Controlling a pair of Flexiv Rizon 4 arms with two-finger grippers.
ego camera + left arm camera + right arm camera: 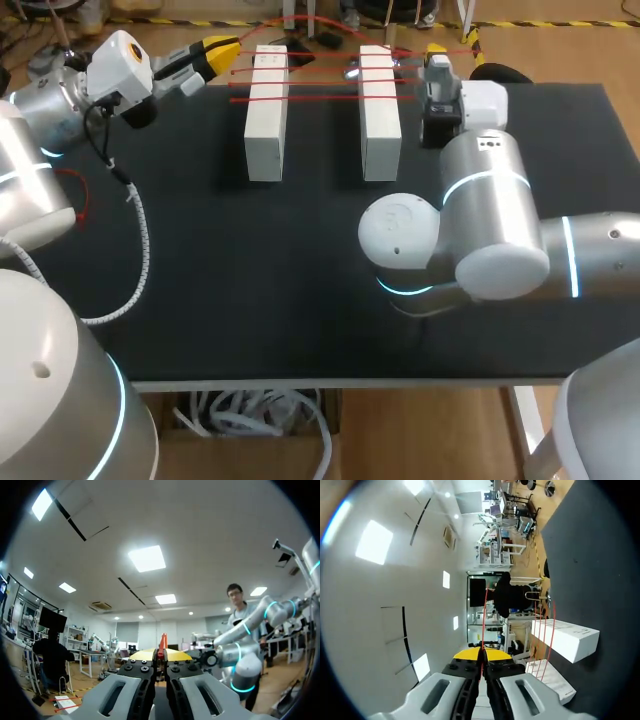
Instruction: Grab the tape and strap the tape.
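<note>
- Right arm point(480, 230): over table's point(250, 300) middle.
- Right gripper point(481, 652): far edge, fingers pinched on red tape point(260, 85).
- Left gripper point(218, 50): far-left corner, pinching tape.
- White blocks point(265, 135): far edge, tape strung across.

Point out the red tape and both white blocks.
red tape point(320, 79), head view, strand stretched between the blocks.
left white block point(266, 110), head view, top face.
right white block point(378, 110), head view, top face.
</note>
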